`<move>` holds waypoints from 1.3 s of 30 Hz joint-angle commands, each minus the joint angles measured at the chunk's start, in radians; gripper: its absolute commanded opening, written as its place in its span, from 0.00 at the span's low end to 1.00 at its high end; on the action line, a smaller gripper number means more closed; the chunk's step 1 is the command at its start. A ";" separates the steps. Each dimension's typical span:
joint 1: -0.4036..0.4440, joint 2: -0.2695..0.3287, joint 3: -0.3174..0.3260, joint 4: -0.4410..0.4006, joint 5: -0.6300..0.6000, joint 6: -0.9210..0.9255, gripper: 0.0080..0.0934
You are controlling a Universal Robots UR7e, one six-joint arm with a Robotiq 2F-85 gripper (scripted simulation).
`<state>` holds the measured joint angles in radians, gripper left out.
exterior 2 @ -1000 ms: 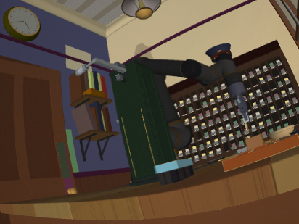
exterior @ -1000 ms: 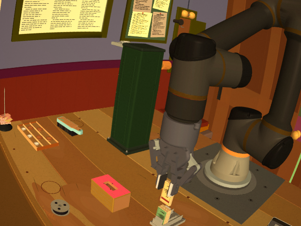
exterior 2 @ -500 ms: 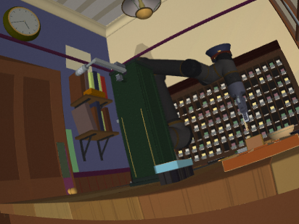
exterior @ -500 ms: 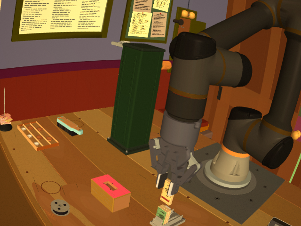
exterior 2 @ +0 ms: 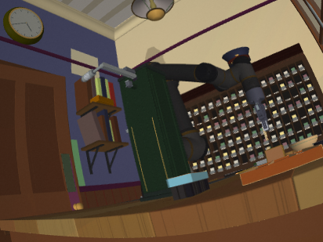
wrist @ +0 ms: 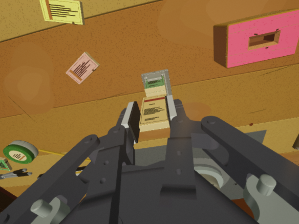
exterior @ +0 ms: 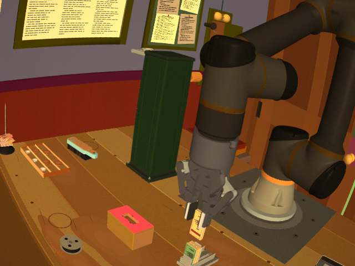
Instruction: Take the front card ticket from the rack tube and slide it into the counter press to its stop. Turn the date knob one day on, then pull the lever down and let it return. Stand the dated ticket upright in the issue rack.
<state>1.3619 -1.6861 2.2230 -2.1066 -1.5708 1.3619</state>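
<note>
A cream card ticket [exterior: 197, 226] with a red band hangs just above the grey rack tube [exterior: 197, 255], held upright in my closed gripper [exterior: 197, 215]. The tube stands at the counter's near edge and keeps a green-faced ticket [wrist: 153, 83] at its front. The wrist camera shows the held ticket [wrist: 153, 112] over the tube's mouth [wrist: 156, 81]. The tall dark green counter press [exterior: 160, 114] stands behind and to the left, its lever [exterior 2: 102, 67] sticking out near the top. The box with a pink slotted top [exterior: 130, 226] sits on the counter left of the gripper.
The arm's base plate [exterior: 275, 217] lies right of the gripper. On the counter's left are a coin tray [exterior: 44, 159], a brush [exterior: 82, 148], a paper spike [exterior: 5, 140] and a small reel [exterior: 70, 243]. Loose tickets [wrist: 82, 67] and a green tape roll [wrist: 20, 151] lie around.
</note>
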 commanded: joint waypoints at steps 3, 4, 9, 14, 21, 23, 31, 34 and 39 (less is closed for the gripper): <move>0.000 -0.012 -0.014 0.023 0.000 0.000 0.00; 0.000 -0.017 -0.020 0.034 0.000 0.000 0.00; 0.000 -0.048 -0.063 0.108 0.000 0.000 0.00; 0.000 -0.080 -0.124 0.200 0.000 0.000 0.00; 0.000 -0.111 -0.217 0.325 0.000 0.000 0.00; 0.000 -0.116 -0.240 0.354 0.000 0.000 0.00; 0.000 -0.126 -0.297 0.421 0.000 0.000 0.00; 0.000 -0.126 -0.303 0.428 0.000 0.000 0.00; 0.000 -0.127 -0.304 0.429 0.000 0.000 0.00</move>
<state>1.3618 -1.8127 1.9197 -1.6770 -1.5708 1.3618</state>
